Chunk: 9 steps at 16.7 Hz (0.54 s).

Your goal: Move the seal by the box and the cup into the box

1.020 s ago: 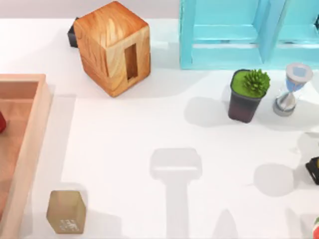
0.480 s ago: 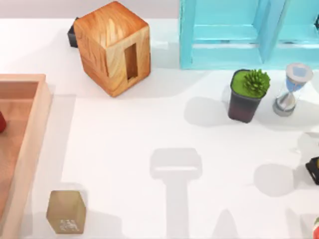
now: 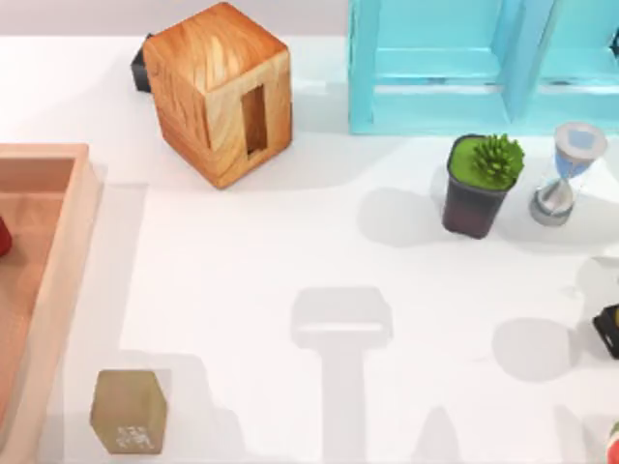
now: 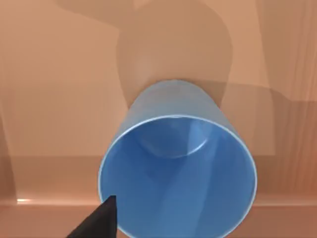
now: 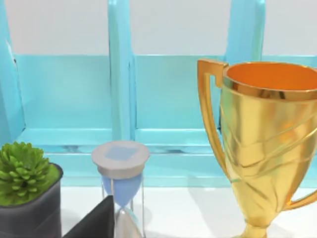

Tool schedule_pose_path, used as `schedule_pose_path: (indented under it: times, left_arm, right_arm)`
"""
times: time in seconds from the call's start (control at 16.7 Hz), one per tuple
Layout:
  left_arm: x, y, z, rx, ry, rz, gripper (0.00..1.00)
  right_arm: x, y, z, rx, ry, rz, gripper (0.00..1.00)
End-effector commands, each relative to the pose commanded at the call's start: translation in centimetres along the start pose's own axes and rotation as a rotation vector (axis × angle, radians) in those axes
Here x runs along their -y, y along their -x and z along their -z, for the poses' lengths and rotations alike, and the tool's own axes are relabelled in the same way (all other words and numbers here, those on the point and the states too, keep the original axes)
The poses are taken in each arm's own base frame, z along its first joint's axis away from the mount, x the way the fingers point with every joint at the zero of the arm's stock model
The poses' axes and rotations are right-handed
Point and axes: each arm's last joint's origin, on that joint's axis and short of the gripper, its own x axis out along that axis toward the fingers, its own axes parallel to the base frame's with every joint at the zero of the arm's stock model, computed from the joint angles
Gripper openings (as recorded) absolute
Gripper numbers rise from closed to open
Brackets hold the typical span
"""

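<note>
The blue cup (image 4: 178, 173) stands upright, seen from above, on the reddish-brown floor of the box (image 4: 54, 89). A dark tip of my left gripper (image 4: 96, 223) shows at the cup's near rim. In the top view the box (image 3: 73, 251) lies at the left edge. The tan seal (image 3: 128, 411) stands on the table just right of the box's wall, speckled face toward the front edge. A dark part of my right gripper (image 5: 94, 220) shows in the right wrist view, facing the back right of the table.
An orange wood-grain cube (image 3: 221, 92) stands at the back left and a turquoise frame (image 3: 484, 68) at the back right. A potted plant (image 3: 479, 184), an hourglass (image 3: 566, 174) and a gold trophy (image 5: 262, 144) stand at the right. A red item (image 3: 3, 237) lies in the box.
The shadow on the table around the seal has spread to the right. The seal and the other objects have not moved.
</note>
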Motion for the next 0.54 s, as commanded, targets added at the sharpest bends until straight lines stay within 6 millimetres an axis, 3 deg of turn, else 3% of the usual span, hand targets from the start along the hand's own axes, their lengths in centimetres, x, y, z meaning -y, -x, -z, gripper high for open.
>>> schedule_pose_path:
  times: [0.36, 0.54]
  left_arm:
    - [0.0, 4.9, 0.3, -0.006, 0.005, -0.005, 1.00]
    - [0.1, 5.9, 0.4, 0.009, 0.009, -0.006, 1.00]
  right_arm:
    - [0.0, 0.0, 0.0, 0.000, 0.000, 0.000, 1.00]
    - [0.0, 0.0, 0.0, 0.000, 0.000, 0.000, 1.00]
